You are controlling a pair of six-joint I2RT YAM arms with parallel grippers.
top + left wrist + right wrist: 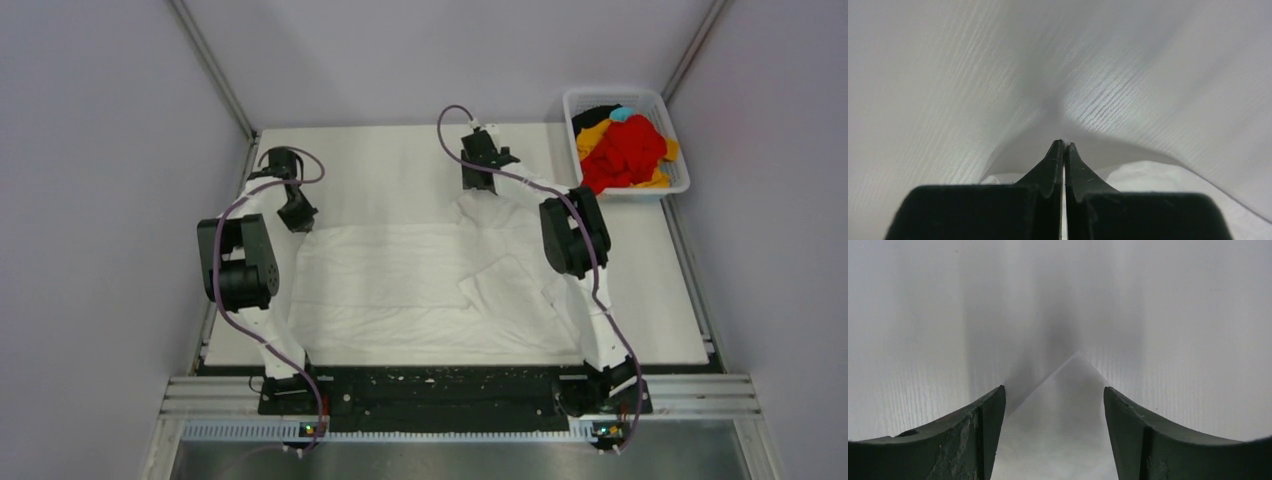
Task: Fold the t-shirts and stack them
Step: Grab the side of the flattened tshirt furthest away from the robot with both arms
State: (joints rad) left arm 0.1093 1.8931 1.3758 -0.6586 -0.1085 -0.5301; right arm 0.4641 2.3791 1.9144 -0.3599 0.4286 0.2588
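1. The white t-shirt (400, 290) lies spread wide and mostly flat on the table (660, 310), well to the left of the basket (571, 120) and nearer the arm bases than it. A loose flap is folded over on the side toward the basket.
2. Its cloth is plain, thin and soft, with shallow creases running across it. Up close it looks smooth.
3. The left gripper (298, 217) sits at the shirt's far corner on the side away from the basket. In the left wrist view its dark fingers (1048, 170) are pressed together on a pucker of the white cloth.
4. The right gripper (478, 183) is at the shirt's far edge, on the side nearer the basket. Its fingers (973, 430) stand spread apart, with white cloth between them and just ahead.
5. The basket is white plastic mesh, rectangular with rounded corners. It holds a crumpled heap: a red t-shirt (625, 150) on top, a yellow-orange t-shirt (592, 135), a black t-shirt (595, 113) and a bit of a light blue t-shirt (621, 113).
6. The table is matt white, and the basket stands at its far corner. Plain pale grey walls (450, 50) enclose it.
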